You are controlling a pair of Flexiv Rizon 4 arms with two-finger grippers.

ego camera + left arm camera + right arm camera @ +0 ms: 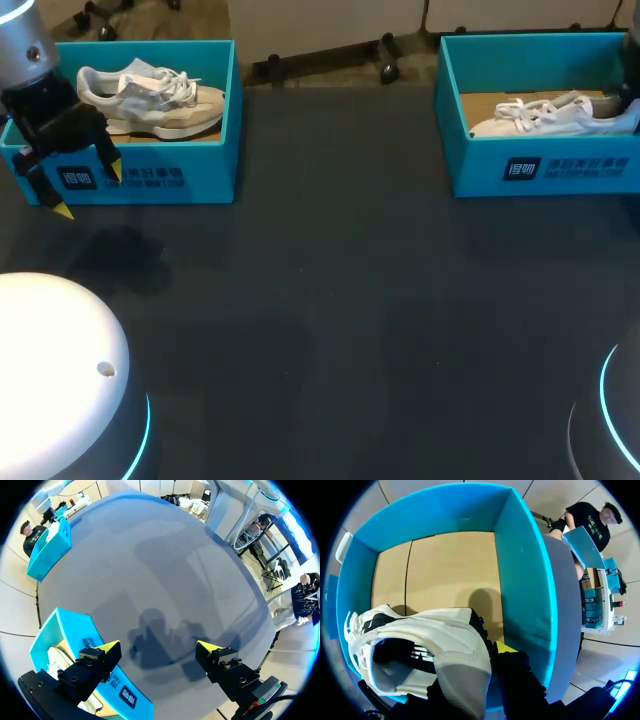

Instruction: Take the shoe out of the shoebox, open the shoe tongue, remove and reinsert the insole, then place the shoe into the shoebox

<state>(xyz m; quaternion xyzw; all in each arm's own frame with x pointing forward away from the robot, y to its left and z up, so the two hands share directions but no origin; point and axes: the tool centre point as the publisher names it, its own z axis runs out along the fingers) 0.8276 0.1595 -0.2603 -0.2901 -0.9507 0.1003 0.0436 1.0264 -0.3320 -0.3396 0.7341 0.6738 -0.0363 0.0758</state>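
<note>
A white sneaker (555, 115) lies in the teal shoebox (540, 165) at the back right. My right gripper (476, 666) is shut on the heel side wall of this white sneaker (445, 645) inside that shoebox (520, 580); one yellow tip shows outside the shoe, and the other finger is hidden inside it. At the back left, a second teal shoebox (150, 175) holds a beige sneaker (150, 100). My left gripper (88, 190) hangs open in front of that box, above the table. In its own view the left gripper (159, 648) holds nothing, with the box (65, 635) beside one finger.
The dark table (330, 320) spreads wide between and in front of the two boxes. The round white bases of my arms (60, 370) stand at the near corners.
</note>
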